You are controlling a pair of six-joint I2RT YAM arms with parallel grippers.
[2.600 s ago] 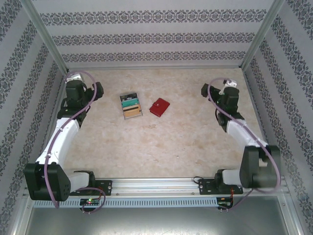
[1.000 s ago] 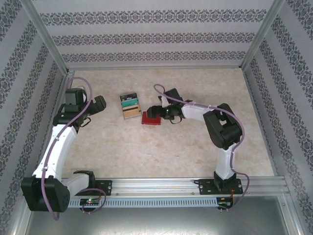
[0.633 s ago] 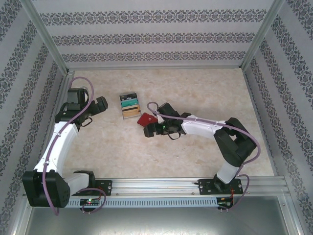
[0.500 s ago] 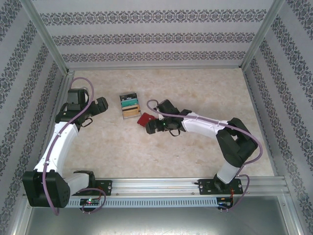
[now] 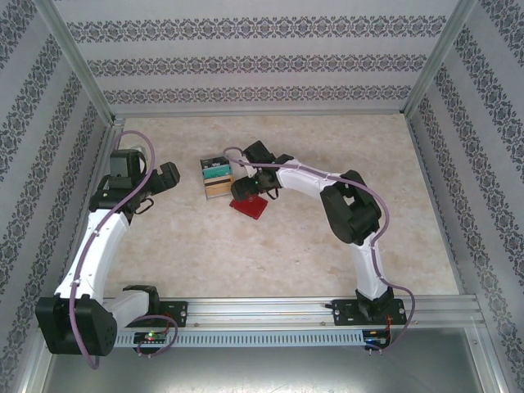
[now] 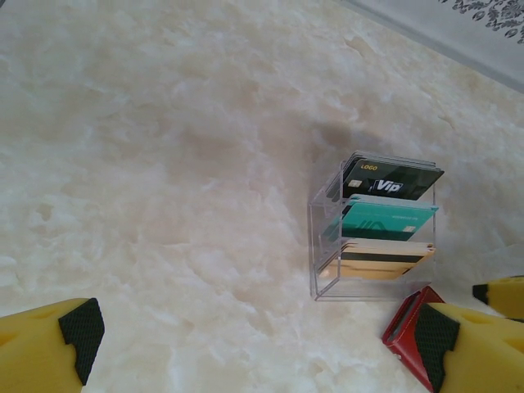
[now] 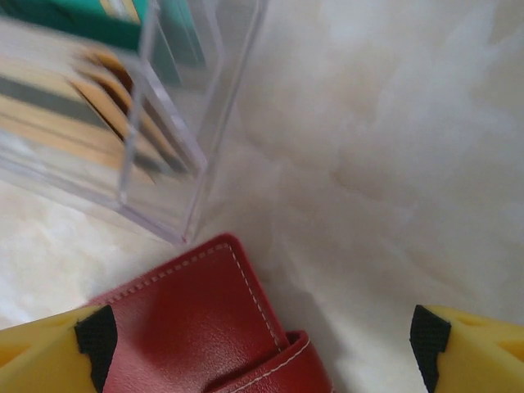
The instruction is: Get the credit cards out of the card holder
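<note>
The red card holder [image 5: 250,207] lies shut on the marble table, just right of and nearer than a clear stand. In the right wrist view its stitched cover [image 7: 184,323] and closing tab [image 7: 282,368] sit at the lower left. My right gripper [image 5: 243,191] hangs low over its far edge. The right gripper [image 7: 262,340] is open, its left pad [image 7: 97,337] at the cover's edge and its right pad over bare table. The credit cards inside are hidden. My left gripper [image 6: 254,344] is open over bare table, left of the card holder [image 6: 403,332].
A clear acrylic stand [image 5: 217,178] holds a black, a teal and a tan card; it [image 6: 372,233] stands right beside the card holder's far corner. Patterned walls and metal posts ring the table. Bare marble lies to the right and toward the near rail.
The right arm has swung in from the far right and its gripper now sits beside the stand. The card holder has slid left and nearer. The left arm has shifted sideways and dropped a little.
</note>
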